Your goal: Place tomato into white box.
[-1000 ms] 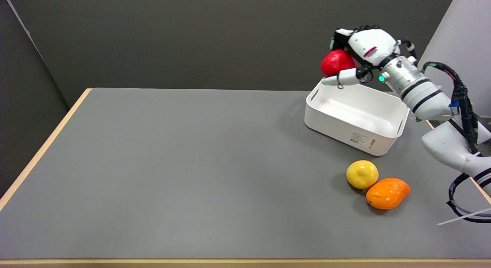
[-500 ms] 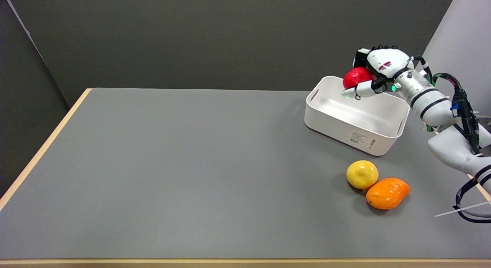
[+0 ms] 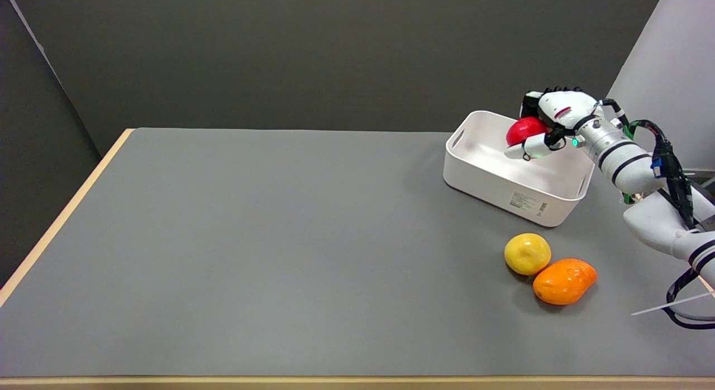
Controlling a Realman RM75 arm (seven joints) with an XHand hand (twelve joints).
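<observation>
My right hand [image 3: 550, 119] holds the red tomato [image 3: 524, 129], fingers wrapped over its top and the thumb under it. Hand and tomato hang low over the far right part of the white box [image 3: 491, 180], inside the line of its rim. The box is a shallow white bin with handle slots, standing skewed on the grey table at the right. Its inside shows nothing else. Whether the tomato touches the box floor is hidden from me.
A yellow fruit [image 3: 527, 253] and an orange fruit [image 3: 565, 280] lie side by side, touching, in front of the box. Black cables [image 3: 673, 177] run along my right arm. The table's right edge [image 3: 705, 284] lies close under the arm.
My right hand carried the tomato down and to the right, from above the box's far left corner into the space over the box's far right part.
</observation>
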